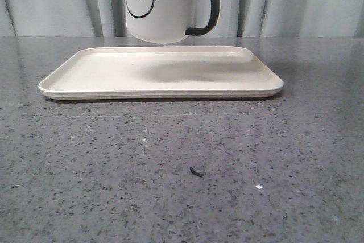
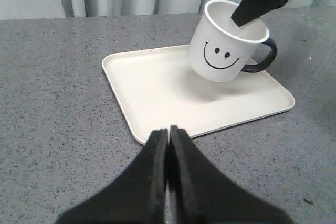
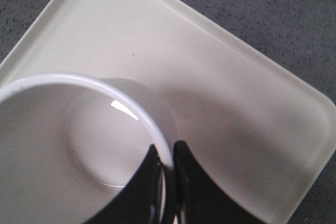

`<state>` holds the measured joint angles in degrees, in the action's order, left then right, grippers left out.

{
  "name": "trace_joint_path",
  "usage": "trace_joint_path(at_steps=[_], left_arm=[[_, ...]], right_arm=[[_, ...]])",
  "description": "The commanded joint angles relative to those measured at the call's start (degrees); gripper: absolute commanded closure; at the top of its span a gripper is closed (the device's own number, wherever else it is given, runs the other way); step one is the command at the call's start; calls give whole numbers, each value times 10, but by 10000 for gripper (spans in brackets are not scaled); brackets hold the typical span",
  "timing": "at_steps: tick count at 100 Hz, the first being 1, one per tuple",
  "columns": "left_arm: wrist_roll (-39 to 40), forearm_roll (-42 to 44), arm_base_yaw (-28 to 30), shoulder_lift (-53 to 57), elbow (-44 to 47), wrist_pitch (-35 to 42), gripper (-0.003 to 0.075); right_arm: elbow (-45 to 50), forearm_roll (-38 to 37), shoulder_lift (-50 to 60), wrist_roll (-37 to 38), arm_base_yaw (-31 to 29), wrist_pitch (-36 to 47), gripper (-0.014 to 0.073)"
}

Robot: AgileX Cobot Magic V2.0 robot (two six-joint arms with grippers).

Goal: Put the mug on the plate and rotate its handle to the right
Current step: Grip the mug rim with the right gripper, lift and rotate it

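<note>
Grey speckled table (image 1: 182, 186), pale curtain (image 1: 296, 4), right gripper (image 3: 168, 182) pinching mug (image 1: 162, 7), left gripper (image 2: 168, 145) closed.

Your right gripper (image 3: 168, 182) pinched the mug (image 3: 79, 145) by its white rim, one finger inside, one outside. You looked down into its bare interior. The cream plate (image 3: 236, 103) lay beneath, on speckled grey table (image 3: 273, 14).

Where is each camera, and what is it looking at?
Front: low at the table edge, facing forward at the plate and the lifted mug; no robot parts visible.
Left wrist: on the left arm, behind the shut left gripper, facing plate and mug.
Right wrist: above, looking down into the mug past the right gripper.
All three show mug and plate.
</note>
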<state>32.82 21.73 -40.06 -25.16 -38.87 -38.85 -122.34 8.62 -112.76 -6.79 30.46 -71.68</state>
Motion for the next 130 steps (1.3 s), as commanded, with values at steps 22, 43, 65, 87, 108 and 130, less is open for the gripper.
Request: trace_joint_path(at_steps=[22,43,65,87,108,130], left_arm=[[5,-11,-5,-3,-14,42,739],[5,-15,-5,-3,-14,42,739],[5,-15,-5,-3,-14,42,739],[5,-15,-5,-3,-14,42,739],[5,-15,-5,-3,-14,42,739],[5,-15,-5,-3,-14,42,739]], right_arm=[[-19,22,29,-180,0,-50,659],[-18,22,26,-240,0,-50,659],[-7,22,15,-251,0,-50,659],[23,23,12,-279,0,-51,659],[28,23,6,-286,0,-50,659],[28,23,2,-286,0,-50,559]])
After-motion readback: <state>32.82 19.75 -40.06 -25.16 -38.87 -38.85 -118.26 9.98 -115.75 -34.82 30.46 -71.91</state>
